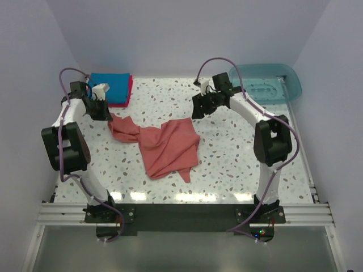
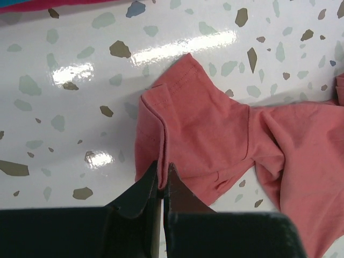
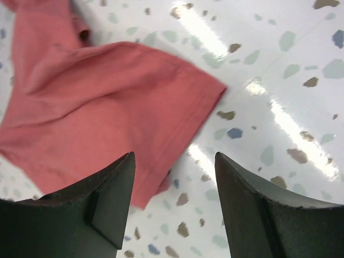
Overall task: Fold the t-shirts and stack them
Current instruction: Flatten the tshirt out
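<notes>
1. Salmon-red t-shirt (image 1: 164,147) lies crumpled and unfolded on the speckled table (image 1: 238,164), between the two arms. Its long axis runs slantwise from the left gripper (image 1: 108,113) at the far left down toward the near right.
2. The left gripper is clenched on the shirt. In the left wrist view its jaws (image 2: 163,172) pinch a folded edge of a sleeve, and the rest of the cloth (image 2: 215,134) spreads away ahead and to the right of them.
3. The right gripper (image 1: 198,107) hangs with its jaws apart and nothing between them. The shirt's free far corner lies just beside it, toward the left arm and a little nearer the bases.
4. In the right wrist view the cloth (image 3: 97,102) sits ahead and left of the gripper (image 3: 174,161), its hemmed edge ending short of the gap. Judged from this, the right arm is the nearer one to take that corner and would have to shift left to reach it.
5. The blue t-shirt (image 1: 110,85) rests folded on the crimson-pink t-shirt (image 1: 129,93), just beyond the left gripper at the table's far left.
6. The top view shows this stack and the teal tub (image 1: 295,90) beyond the right gripper, but hides the pinch. Only the left wrist view shows the jaws meeting on cloth, and only the right wrist view shows the empty gap.
</notes>
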